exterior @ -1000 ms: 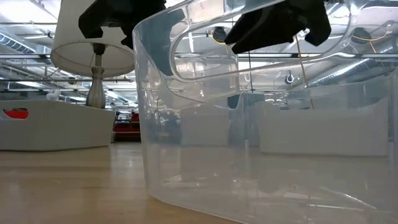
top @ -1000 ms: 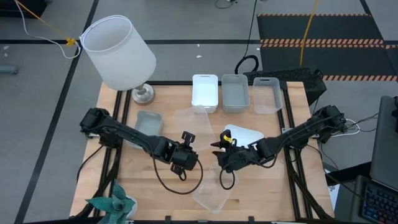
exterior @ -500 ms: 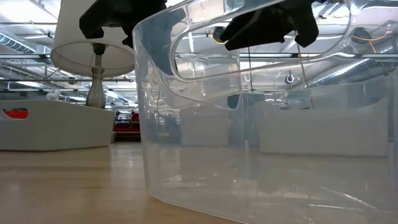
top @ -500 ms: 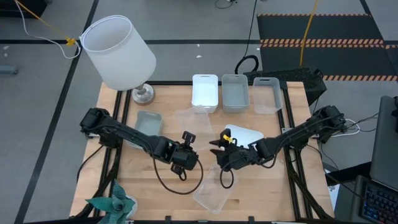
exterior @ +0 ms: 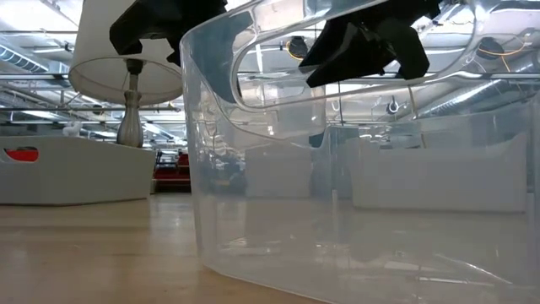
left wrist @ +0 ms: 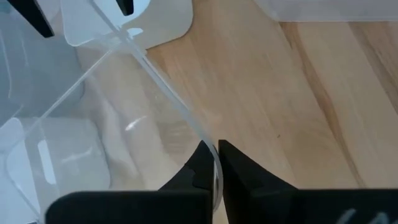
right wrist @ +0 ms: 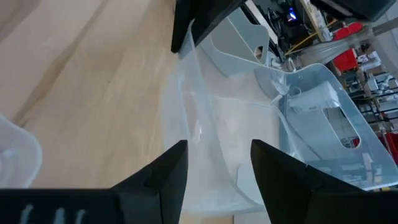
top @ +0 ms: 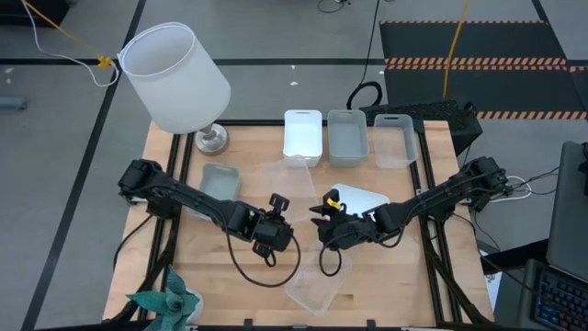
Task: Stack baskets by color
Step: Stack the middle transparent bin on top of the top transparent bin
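Observation:
My left gripper (top: 278,199) is shut on a clear basket (top: 287,179) at mid-table. My right gripper (top: 322,218) faces it, open, its fingers (right wrist: 169,171) standing on either side of that basket's other end (right wrist: 202,134). A second clear basket (top: 312,290) lies by the near edge and fills the low view (exterior: 337,211). A white basket (top: 366,198) lies under my right arm. Another grey basket (top: 219,179) sits at the left. White (top: 303,136), grey (top: 348,138) and clear (top: 393,140) baskets stand in a row at the far edge. My left gripper pinches the rim of the clear basket's wall (left wrist: 210,157) between its two fingers, slanting down from the near-left side. The basket is tilted, and its rim (exterior: 354,80) shows raised in the low view. My right gripper: I cannot tell whether its fingers touch the basket.
A lamp with a big white shade (top: 175,75) stands at the far left corner on a metal foot (top: 212,140). A green plant-like thing (top: 165,302) sits at the near left corner. Bare wood (top: 202,267) lies at the near left.

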You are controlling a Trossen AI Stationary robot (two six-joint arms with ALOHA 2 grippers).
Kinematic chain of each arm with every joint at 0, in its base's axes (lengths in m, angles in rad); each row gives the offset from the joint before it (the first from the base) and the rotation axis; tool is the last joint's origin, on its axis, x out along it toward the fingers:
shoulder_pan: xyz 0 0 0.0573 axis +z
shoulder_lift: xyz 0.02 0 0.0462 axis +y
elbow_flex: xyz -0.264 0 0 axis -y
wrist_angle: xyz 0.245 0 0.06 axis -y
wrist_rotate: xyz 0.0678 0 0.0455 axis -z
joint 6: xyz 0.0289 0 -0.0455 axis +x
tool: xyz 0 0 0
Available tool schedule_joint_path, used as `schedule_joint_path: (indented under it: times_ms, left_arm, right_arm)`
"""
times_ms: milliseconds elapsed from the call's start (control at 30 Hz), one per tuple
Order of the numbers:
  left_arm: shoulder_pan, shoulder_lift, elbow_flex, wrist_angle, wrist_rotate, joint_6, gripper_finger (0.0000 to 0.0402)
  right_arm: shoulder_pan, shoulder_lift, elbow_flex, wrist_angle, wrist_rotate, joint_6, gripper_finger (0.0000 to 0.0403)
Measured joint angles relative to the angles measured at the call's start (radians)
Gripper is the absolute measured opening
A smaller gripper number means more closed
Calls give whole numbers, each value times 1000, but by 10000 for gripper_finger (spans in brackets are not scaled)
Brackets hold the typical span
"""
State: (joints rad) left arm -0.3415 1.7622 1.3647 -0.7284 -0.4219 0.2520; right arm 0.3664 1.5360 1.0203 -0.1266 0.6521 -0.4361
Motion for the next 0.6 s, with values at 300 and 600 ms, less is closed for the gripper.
schedule_joint_path:
  times_ms: [300,600]
  left_arm:
    - [-28,-11,6,-4,-24,13,11]
    - [-49,-15,21,20,-28,39,20]
  right_arm:
    - [2,-2,1,-44,-2,-7,114]
    - [3,-1,0,-53,-78,-21,53]
